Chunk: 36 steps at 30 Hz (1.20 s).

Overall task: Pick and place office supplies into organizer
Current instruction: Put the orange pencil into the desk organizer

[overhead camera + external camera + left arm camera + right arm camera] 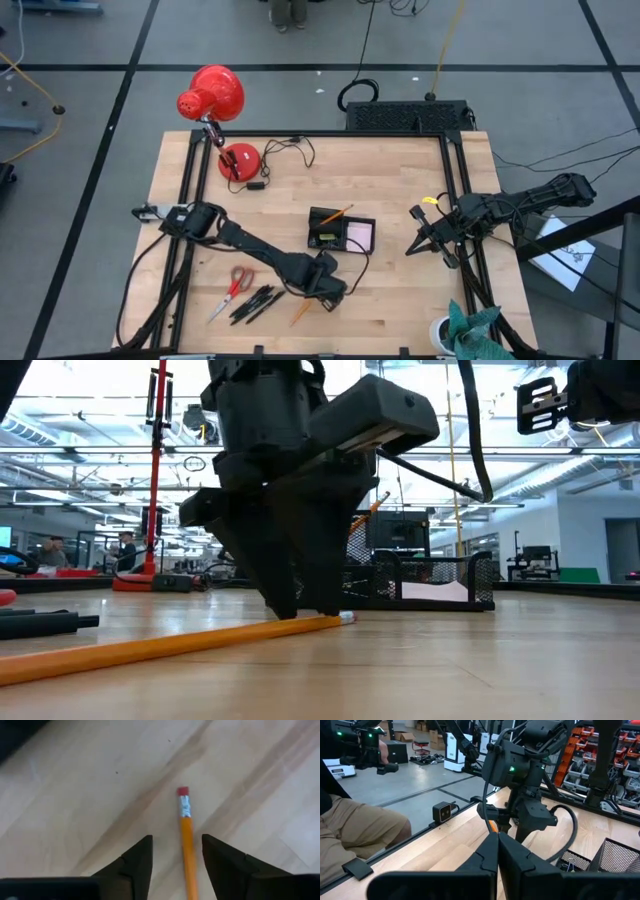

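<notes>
An orange pencil [186,845] lies flat on the wooden table, its red eraser end [183,791] pointing away from my left wrist. My left gripper [176,839] is open and low over it, one finger on each side of the shaft just behind the eraser, with gaps showing. The low view shows the left gripper [305,612] down at table level on the pencil [170,645]. Red-handled scissors [232,290] and black pens [255,300] lie left of the gripper [322,290]. The black organizer [325,225] holds another pencil and a pink pad. My right gripper [498,845] is shut, hovering at the table's right side.
A red desk lamp [215,95] stands at the far left corner with its cord trailing on the table. A larger black box [405,117] with cables sits behind the far edge. A cup with teal cloth [455,330] is at the near right corner. A seated person [355,830] shows beyond the table.
</notes>
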Tool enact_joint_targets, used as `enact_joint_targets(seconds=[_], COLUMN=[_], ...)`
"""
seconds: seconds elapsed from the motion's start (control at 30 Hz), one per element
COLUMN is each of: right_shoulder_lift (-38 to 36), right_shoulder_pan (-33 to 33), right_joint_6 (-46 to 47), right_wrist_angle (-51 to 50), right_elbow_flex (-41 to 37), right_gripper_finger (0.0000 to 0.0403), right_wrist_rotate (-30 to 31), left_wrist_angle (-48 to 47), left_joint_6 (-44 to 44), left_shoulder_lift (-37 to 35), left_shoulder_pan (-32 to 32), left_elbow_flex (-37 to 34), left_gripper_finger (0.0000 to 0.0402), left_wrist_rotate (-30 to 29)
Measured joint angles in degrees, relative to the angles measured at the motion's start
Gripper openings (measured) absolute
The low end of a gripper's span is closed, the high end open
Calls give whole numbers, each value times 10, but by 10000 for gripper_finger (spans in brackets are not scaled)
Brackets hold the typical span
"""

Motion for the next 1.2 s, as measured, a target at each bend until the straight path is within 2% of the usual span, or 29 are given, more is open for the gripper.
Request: enact_joint_targets(seconds=[0.13, 0.43, 0.6, 0.8, 0.97, 1.13, 1.2], right_shoulder_lift=[0, 1, 2, 3, 3, 3, 3], right_shoulder_pan=[0, 0, 0, 0, 0, 0, 0], right_joint_6=[0, -9, -9, -9, -5, -2, -2], right_wrist_angle=[0, 0, -1, -3, -3, -5, -5], right_elbow_flex=[0, 0, 0, 0, 0, 0, 0], right_gripper_finger=[0, 0, 0, 0, 0, 0, 0], right_wrist_rotate=[0, 0, 0, 0, 0, 0, 0], left_wrist_angle=[-1, 36, 52, 103, 149, 137, 124], left_joint_6=[0, -3, 13, 12, 9, 10, 38], left_shoulder_lift=[0, 17, 30, 32, 34, 34, 35], left_shoulder_pan=[6, 18, 17, 1, -4, -8, -21], left_elbow_flex=[0, 2, 2, 0, 0, 0, 0], left_gripper_finger=[169, 120, 118, 118, 117, 117, 117], left_wrist_rotate=[-1, -3, 0, -51, -53, -30, -47])
